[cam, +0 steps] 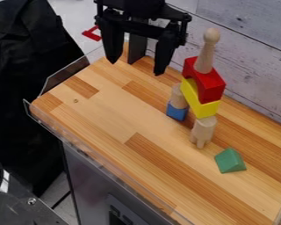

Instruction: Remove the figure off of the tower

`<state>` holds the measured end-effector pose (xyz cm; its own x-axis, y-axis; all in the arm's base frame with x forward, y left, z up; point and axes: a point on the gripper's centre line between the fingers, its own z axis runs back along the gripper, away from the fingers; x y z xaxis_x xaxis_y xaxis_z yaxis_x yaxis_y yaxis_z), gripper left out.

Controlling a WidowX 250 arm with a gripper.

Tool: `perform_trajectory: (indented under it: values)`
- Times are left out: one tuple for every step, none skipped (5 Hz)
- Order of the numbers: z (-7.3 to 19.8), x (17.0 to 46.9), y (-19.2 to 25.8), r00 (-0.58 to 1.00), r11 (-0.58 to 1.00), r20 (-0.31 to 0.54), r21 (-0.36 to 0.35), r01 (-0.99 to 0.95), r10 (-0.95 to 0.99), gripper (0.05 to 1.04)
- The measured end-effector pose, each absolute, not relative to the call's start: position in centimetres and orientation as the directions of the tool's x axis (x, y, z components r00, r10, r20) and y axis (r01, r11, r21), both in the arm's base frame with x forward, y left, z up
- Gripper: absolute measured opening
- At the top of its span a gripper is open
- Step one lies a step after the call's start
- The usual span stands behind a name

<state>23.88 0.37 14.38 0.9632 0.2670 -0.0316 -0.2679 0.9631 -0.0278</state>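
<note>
Nearest the camera comes the lower end of the light, strip-patterned wooden bench [107, 110], and the closest toy on it is a green wedge-shaped block [229, 161], lying well to the right of the black two-finger claw [136, 67] and much nearer the camera than it. The claw hangs over the far left part of the bench, fingers spread wide apart and pointing down, with nothing held between them. Just right of the claw and apart from it stands the tower, and on its very top is the figure, a plain pale wooden peg with a round head [207, 50], upright on the red arched block [204, 79]. Under the red block sits a yellow block [199, 100], set at a slant as the camera sees it. The tower's near end rests on a pale wooden piece with stubby legs [203, 131], on the camera side of the claw and to its right. Closer to the claw, a pale wooden cylinder [177, 96] stands on a small blue block [177, 111], beside the yellow block; whether that cylinder touches the yellow one I cannot tell. Behind the tower, right of the claw, runs a whitish wood-plank wall [248, 66]. Left of the claw, past the bench's edge, lies a small red angular piece [91, 33], and further left hangs a large spread of black cloth [19, 83]. Clear plastic edging [43, 123] borders the bench on the side left of the claw
</note>
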Motion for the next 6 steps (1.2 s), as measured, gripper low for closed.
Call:
perform_trajectory:
  values:
    - [13.7,23.7,0.3,0.962,0.963,-0.059,-0.024,-0.268,0.266,1.000]
    - [14.8,24.2,-1.2,0.995,0.993,-0.046,-0.074,-0.091,0.088,1.000]
    - [16.2,24.9,-2.9,0.999,0.995,-0.009,-0.086,0.041,-0.041,1.000]
    - [17.9,25.8,-3.6,0.994,0.991,0.042,-0.086,0.104,-0.101,1.000]
    - [19.0,27.7,-3.3,0.989,0.989,0.050,-0.042,0.139,-0.137,1.000]
    - [19.7,29.4,-2.8,0.985,0.986,0.051,-0.004,0.165,-0.164,1.000]
